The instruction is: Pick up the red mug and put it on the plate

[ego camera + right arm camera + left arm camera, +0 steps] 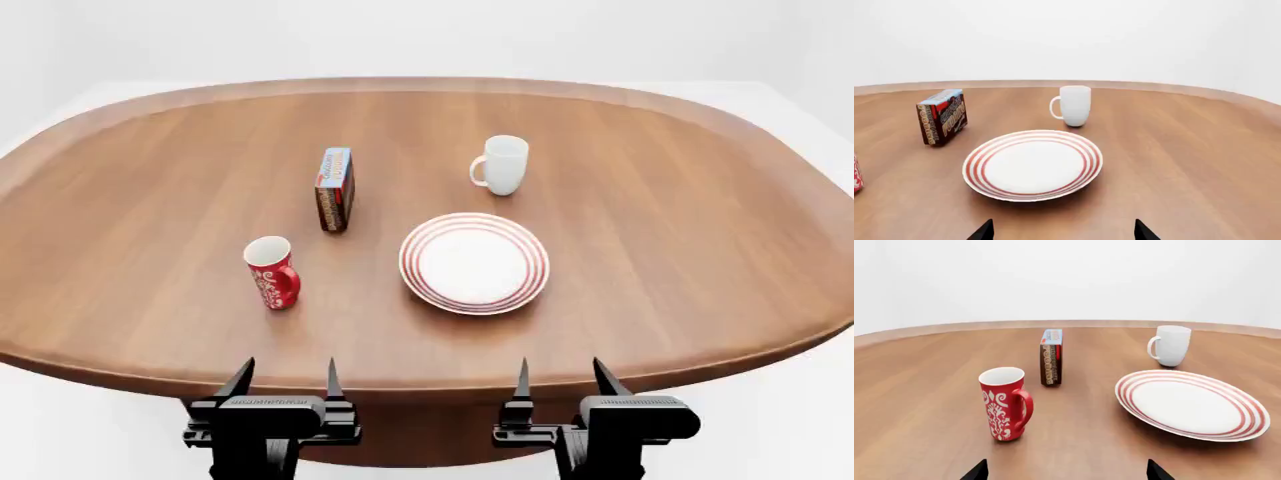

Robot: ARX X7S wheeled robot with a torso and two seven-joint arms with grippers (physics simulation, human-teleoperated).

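Note:
The red mug (272, 273) with white pattern stands upright on the wooden table, left of the plate (474, 263); in the left wrist view the mug (1005, 403) has its handle facing the plate (1191, 403). The plate, white with red rings, lies empty at the table's middle, and it fills the centre of the right wrist view (1033, 165). My left gripper (284, 383) is open and empty at the table's near edge, short of the mug. My right gripper (559, 380) is open and empty at the near edge, short of the plate.
A plain white mug (502, 164) stands beyond the plate. A brown and blue box (334, 188) stands on edge beyond the red mug. The oval table's (694, 220) near edge runs just ahead of both grippers.

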